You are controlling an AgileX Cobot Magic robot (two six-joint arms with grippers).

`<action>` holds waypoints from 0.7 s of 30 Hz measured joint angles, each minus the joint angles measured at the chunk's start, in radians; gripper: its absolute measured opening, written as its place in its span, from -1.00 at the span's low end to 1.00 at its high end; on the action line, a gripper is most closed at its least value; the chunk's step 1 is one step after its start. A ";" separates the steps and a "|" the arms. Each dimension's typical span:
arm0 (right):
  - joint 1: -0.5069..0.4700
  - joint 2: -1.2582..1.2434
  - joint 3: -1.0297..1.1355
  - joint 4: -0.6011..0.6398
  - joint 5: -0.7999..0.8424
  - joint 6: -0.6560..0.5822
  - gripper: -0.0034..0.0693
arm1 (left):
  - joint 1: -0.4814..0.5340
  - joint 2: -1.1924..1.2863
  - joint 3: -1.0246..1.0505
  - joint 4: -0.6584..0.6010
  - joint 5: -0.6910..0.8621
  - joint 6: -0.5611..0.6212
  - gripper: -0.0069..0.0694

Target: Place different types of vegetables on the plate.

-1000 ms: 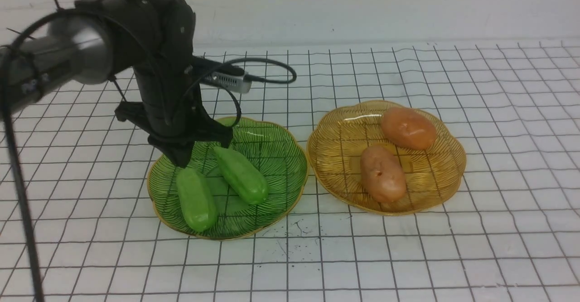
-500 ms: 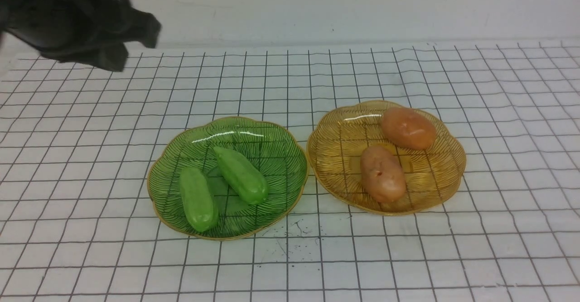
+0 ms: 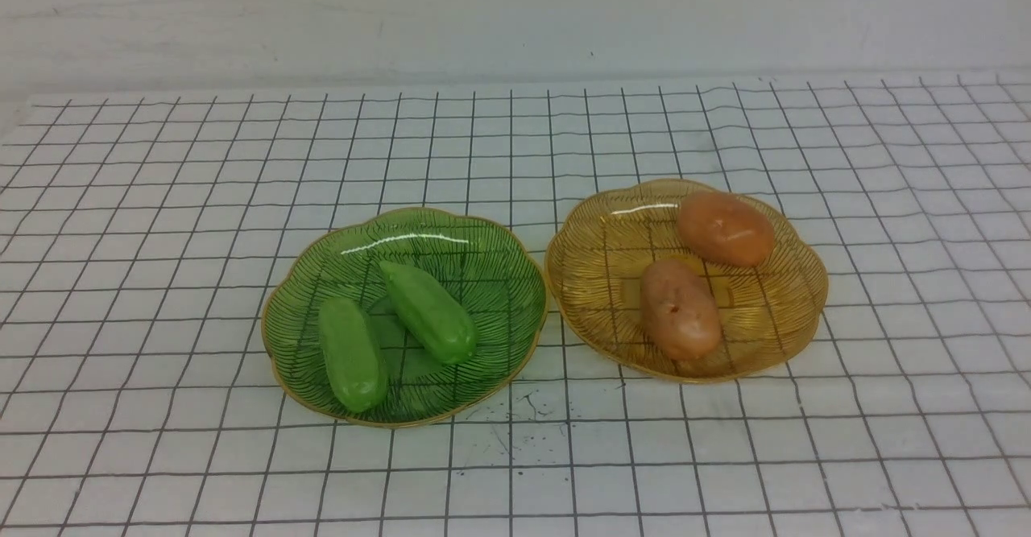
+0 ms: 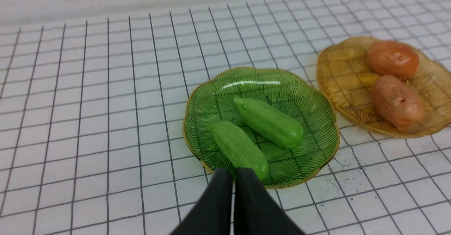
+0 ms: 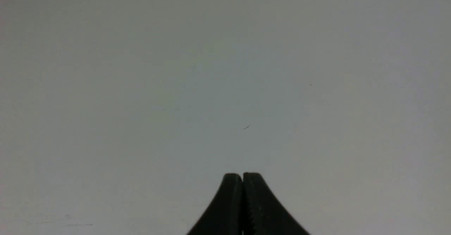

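And here comes the robot's hardware, seen only in the wrist views: the left gripper (image 4: 235, 173) is showing dark, near-black fingers, slim and tapering toward blunt, squared-off tips, their edges soft with blur. Over on the other wrist, the right gripper (image 5: 242, 175) brings a matching look, two dark wedges, broad low down and narrowing to small flat-topped ends, a plain charcoal black with a faintly greyer sheen on their faces. Finer surface detail is lost in shadow.
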 joint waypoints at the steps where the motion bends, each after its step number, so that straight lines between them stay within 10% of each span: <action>1: 0.000 0.000 0.000 0.000 0.000 0.000 -0.95 | 0.000 -0.034 0.019 0.000 -0.001 0.000 -0.84; 21: 0.000 0.000 0.001 0.000 -0.002 0.000 -0.95 | 0.000 -0.434 0.307 0.033 -0.212 0.022 -0.84</action>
